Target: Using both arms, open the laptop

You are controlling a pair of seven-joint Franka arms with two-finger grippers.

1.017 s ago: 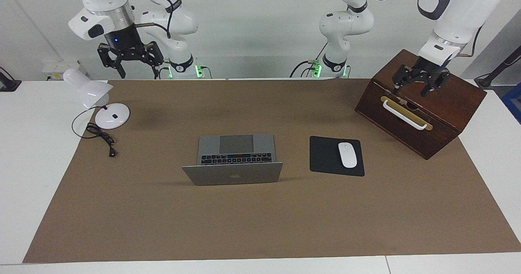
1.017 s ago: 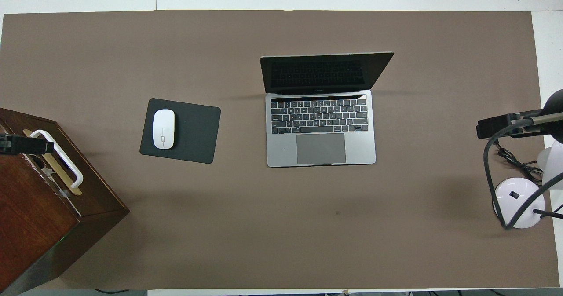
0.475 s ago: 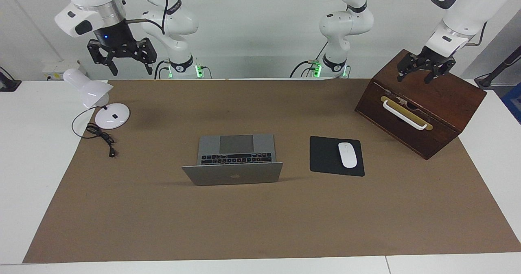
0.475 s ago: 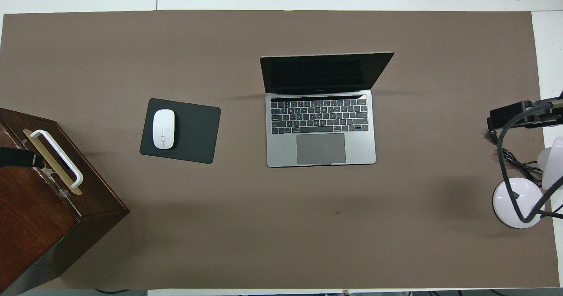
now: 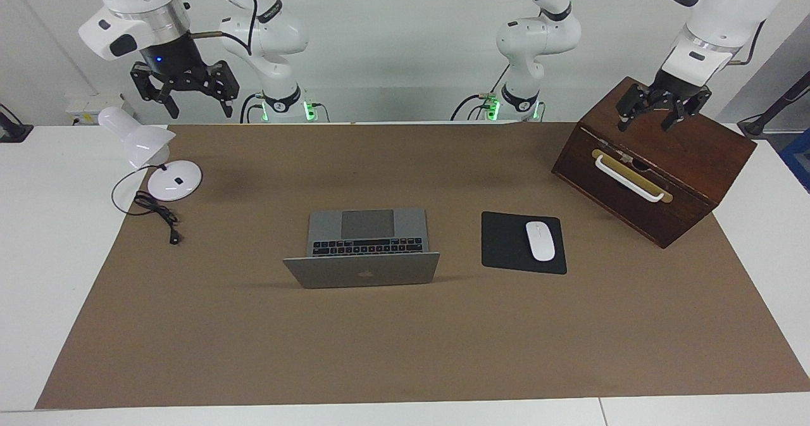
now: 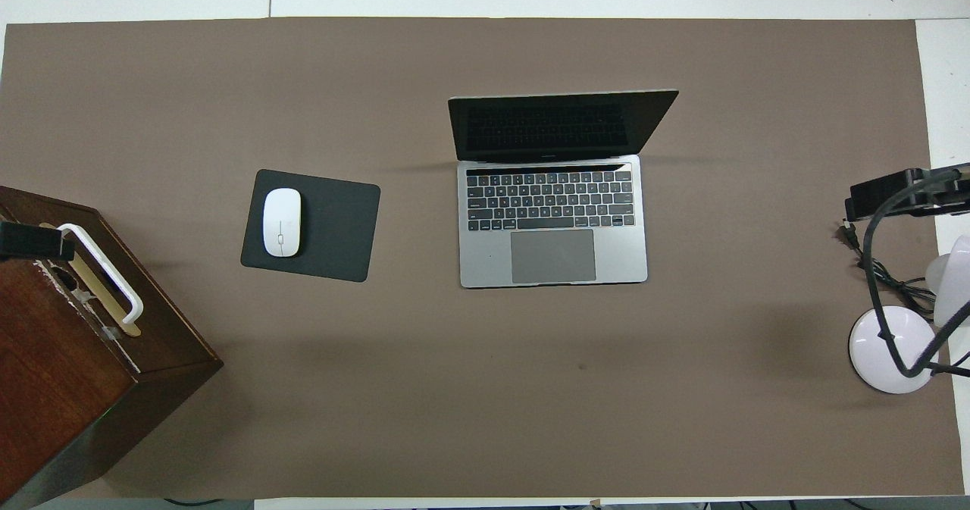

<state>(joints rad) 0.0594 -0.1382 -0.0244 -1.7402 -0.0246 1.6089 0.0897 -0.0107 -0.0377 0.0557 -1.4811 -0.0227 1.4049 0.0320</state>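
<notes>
Counter (image 5: 76, 236) carries a brown mat (image 5: 405, 337). Laptop (image 5: 367, 242) sits open mid-mat, beside the mouse pad (image 5: 506, 242). Left gripper (image 5: 661, 112) hangs over the wooden box (image 5: 683, 160), fingers spread, empty. Right gripper (image 5: 185, 93) hangs above the desk lamp (image 5: 145, 144), fingers spread, empty.

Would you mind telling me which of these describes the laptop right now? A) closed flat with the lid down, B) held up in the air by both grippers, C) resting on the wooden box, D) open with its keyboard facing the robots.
D: the laptop lies on the brown mat with its lid raised, its keyboard and trackpad showing on the robots' side.
</notes>
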